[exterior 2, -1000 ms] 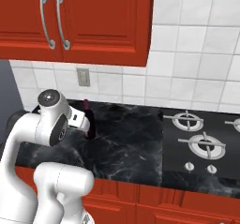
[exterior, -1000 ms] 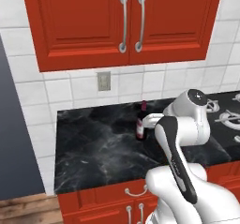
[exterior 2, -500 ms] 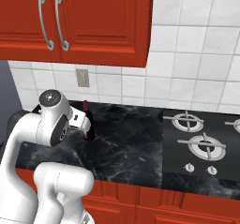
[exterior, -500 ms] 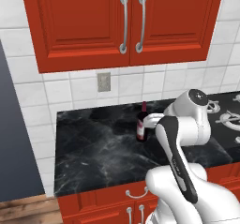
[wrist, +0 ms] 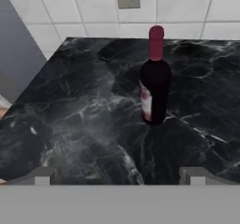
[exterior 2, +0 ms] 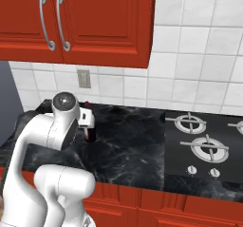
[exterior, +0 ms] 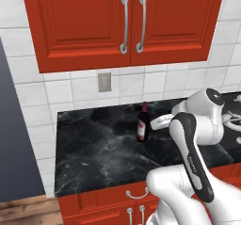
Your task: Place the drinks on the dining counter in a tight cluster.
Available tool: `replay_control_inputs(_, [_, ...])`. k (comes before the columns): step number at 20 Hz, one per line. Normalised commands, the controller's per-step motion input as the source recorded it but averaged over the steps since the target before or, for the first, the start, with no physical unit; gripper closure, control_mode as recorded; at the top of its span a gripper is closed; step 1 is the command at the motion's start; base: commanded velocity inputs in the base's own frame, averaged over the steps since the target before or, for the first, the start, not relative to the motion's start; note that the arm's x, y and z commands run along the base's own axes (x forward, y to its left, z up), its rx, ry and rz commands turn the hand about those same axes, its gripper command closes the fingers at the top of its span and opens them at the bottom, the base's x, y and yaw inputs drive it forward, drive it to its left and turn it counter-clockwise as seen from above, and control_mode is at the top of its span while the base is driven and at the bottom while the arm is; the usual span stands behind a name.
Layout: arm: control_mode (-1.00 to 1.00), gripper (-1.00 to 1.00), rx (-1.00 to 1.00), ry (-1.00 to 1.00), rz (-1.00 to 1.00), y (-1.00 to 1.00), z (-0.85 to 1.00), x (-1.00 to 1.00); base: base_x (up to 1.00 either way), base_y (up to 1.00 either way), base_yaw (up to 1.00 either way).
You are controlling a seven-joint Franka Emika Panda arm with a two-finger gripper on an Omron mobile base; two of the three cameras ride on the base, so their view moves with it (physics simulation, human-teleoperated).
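Observation:
A dark wine bottle (exterior: 142, 125) with a white and red label and red cap stands upright on a black white-veined counter (exterior: 94, 148) next to the stove. In the hand view the wine bottle (wrist: 154, 92) stands a little ahead and right of centre. My gripper (wrist: 121, 177) is open, its fingertips wide apart and short of the bottle, with nothing between them. From the left base view my gripper (exterior: 160, 121) sits just right of the bottle at label height. From the right, my gripper (exterior 2: 88, 119) partly covers the bottle (exterior 2: 91, 135). The dining counter is out of view.
Stove burners (exterior 2: 199, 136) lie to the right of the counter stretch. Red wall cabinets (exterior: 127, 21) hang above, and a wall outlet (exterior: 104, 82) sits on the tiled wall behind. The counter's left edge (wrist: 42, 73) drops off beside a grey wall.
The hand has shifted slightly right, away from the bottle. The bottle has stayed in place and the jaws have opened.

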Motion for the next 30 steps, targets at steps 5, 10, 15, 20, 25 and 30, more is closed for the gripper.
replay_control_inputs(5, [-1.0,-1.0,0.02,-0.17,0.31,-0.08,-0.03,-0.03,0.0,0.0,0.0])
replay_control_inputs(10, [-1.0,-1.0,0.0,-0.22,0.29,-0.04,-0.09,0.0,0.0,0.0,0.0])
replay_control_inputs(15, [-1.0,-1.0,0.0,-0.3,0.26,-0.08,-0.11,0.0,0.0,0.0,0.0])
replay_control_inputs(20, [-1.0,-1.0,0.0,-0.25,0.04,-0.13,-0.07,0.0,0.0,0.0,0.0])
replay_control_inputs(25, [-1.0,-1.0,0.02,-0.22,0.0,-0.03,-0.07,0.17,0.0,0.0,0.0])
replay_control_inputs(30, [-1.0,-1.0,0.06,-0.16,0.01,0.0,-0.07,0.24,0.0,0.0,0.0])
